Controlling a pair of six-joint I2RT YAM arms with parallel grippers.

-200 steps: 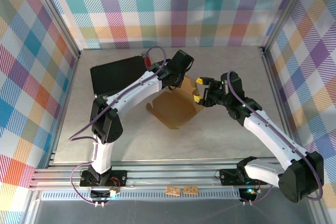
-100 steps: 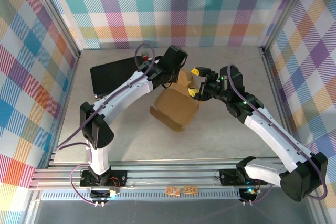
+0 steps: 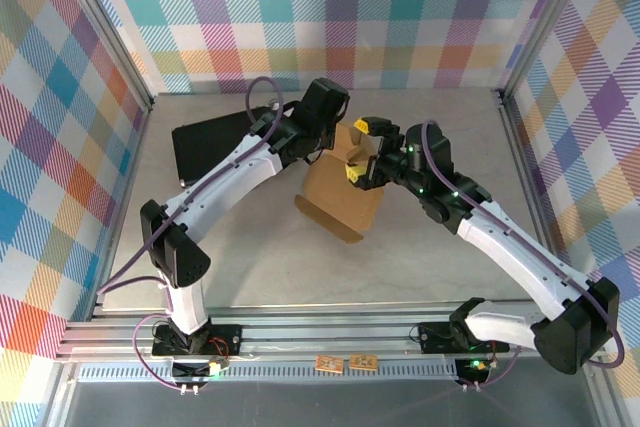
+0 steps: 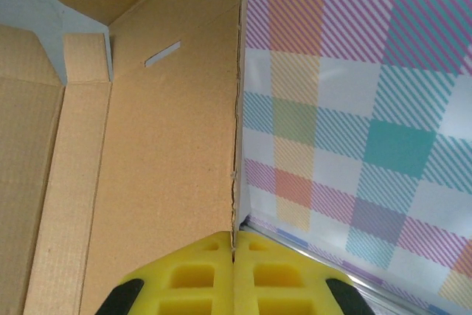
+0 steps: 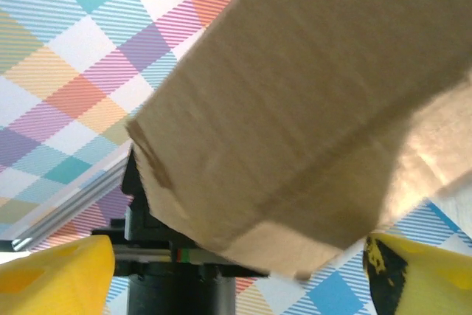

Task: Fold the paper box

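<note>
The paper box (image 3: 340,197) hangs in the air over the middle of the tabletop (image 3: 250,257), its upright panel (image 4: 169,145) pinched in the shut left claw (image 4: 234,256), so the wide-open right claw (image 3: 358,150), straddling a flap (image 5: 295,108), should, I'd say, push squarely along the crease.

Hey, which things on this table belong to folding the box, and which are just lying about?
Part of the job:
- paper box, partly folded
- left hand, shut on the edge of one panel
- right hand, open, straddling a raised flap

Just lying about:
- black case, back left
</note>
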